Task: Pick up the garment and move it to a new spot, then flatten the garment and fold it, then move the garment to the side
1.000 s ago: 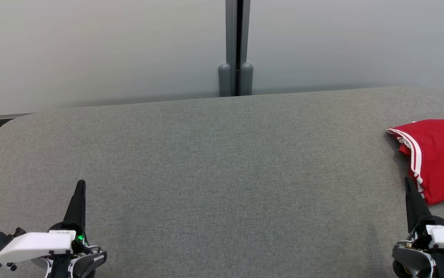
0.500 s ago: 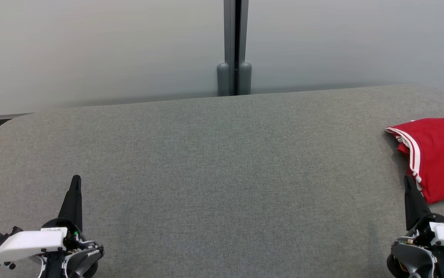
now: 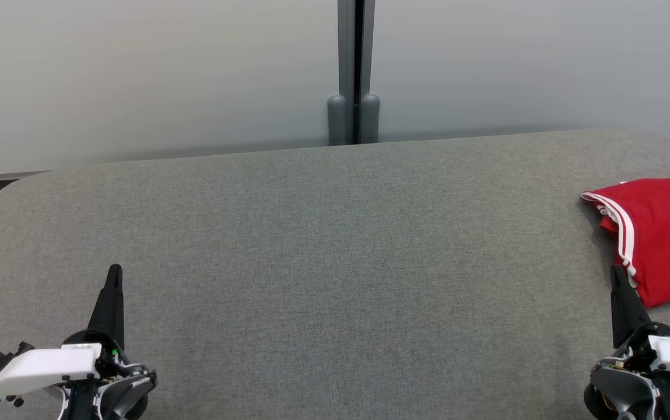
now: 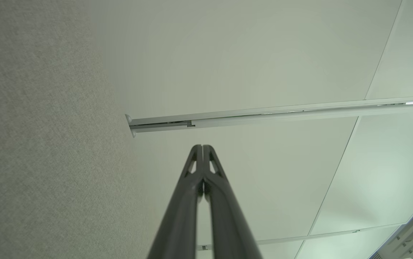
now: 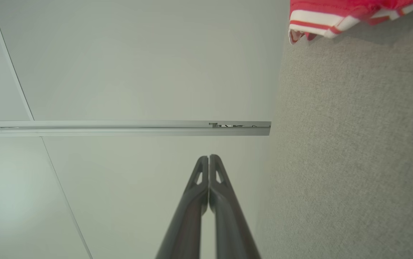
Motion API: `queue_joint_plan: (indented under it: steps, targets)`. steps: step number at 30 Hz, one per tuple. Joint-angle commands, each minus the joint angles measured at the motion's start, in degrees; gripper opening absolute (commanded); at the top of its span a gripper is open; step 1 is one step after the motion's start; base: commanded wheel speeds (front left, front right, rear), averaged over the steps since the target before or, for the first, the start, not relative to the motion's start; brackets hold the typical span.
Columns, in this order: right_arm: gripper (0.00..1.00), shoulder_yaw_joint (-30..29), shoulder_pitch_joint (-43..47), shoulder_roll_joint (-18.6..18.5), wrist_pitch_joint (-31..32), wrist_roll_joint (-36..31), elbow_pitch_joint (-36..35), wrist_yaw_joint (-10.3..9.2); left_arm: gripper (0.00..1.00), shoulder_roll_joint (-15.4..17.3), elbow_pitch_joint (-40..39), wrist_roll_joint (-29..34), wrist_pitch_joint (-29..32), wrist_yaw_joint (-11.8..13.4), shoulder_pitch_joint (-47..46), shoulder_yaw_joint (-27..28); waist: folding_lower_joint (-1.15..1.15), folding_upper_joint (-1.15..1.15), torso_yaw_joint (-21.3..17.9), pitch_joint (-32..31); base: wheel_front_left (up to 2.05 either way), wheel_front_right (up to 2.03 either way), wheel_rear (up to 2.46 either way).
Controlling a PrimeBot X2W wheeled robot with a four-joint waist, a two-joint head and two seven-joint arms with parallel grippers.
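Red fabric w/ white side stripes: the garment point(image 3: 658, 233) lay folded on the grey cushion point(image 3: 335, 262), just ahead of the right gripper point(image 3: 614, 273) and off to its right. Its near corner was right beside those fingertips, tbh couldn't tell if they touched. The striped edge faced left, towards the middle of the cushion, and ran from a far corner back towards the right jaws at a slight slant. The rest of the garment ran out of the head view on the right, so I couldn't call the long axis for sure, but the part you could see stretched sideways, away from the jaws.

Right jaws were clenched on nothing, both fingers pressed together and pointing away from the robot. In the right wrist view the striped hem sat beyond the fingertips, up in the corner on the cushion side.

Left gripper point(image 3: 114, 273) was the same deal: pinched together, empty, pointing fwd over bare cushion. The garment was well apart from it, all the way across.

Past both sets of jaws were pale wall panels point(image 3: 136, 76) w/ a grey post point(image 3: 355, 58) between them.
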Motion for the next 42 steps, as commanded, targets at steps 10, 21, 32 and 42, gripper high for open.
queue_joint_plan:
  steps: [10,21,32,42]
  targets:
    - [0.0,-0.14,-0.61,-0.02,0.32,-0.1,0.07,0.02,0.0,0.09,0.07,-0.09,0.17,-0.3,-0.74,0.27,0.0,0.0,0.0,0.0,0.0,0.0,0.0]
    - [0.0,-0.2,-0.61,0.04,0.41,-0.18,0.07,0.02,0.0,0.06,0.07,-0.04,0.18,-0.3,-0.74,0.31,0.0,0.0,0.0,0.0,0.0,0.0,0.0]
    - [0.0,-0.24,-0.62,0.07,0.47,-0.25,0.08,0.02,0.0,0.04,0.06,-0.01,0.21,-0.3,-0.75,0.33,0.0,0.0,0.0,0.0,0.0,0.0,0.0]
    - [0.0,-0.29,-0.62,0.1,0.49,-0.27,0.08,0.02,0.0,0.03,0.06,0.03,0.24,-0.3,-0.75,0.35,0.0,0.0,0.0,0.0,0.0,0.0,0.0]
